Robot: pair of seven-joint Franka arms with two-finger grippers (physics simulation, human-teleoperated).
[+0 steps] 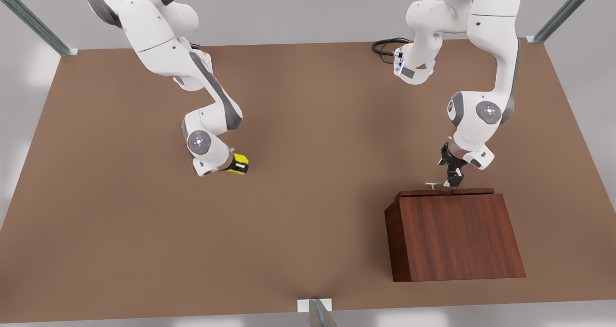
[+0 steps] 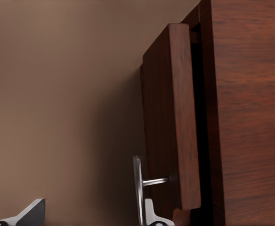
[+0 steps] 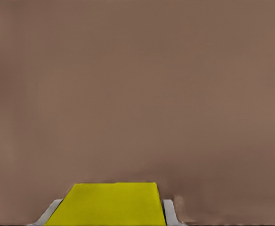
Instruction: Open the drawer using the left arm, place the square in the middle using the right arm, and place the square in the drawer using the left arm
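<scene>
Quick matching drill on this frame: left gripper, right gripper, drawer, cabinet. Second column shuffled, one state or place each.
1. left gripper
2. right gripper
3. drawer
4. cabinet

A. pulled slightly out
B. at the silver handle
C. stands on the table, front view's right
D. shut on the yellow square

Pairs: 1-B, 2-D, 3-A, 4-C

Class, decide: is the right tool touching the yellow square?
Touching. In the right wrist view the square sits between the right tool, a finger pressed against each side; the front view shows it gripped too.
</scene>
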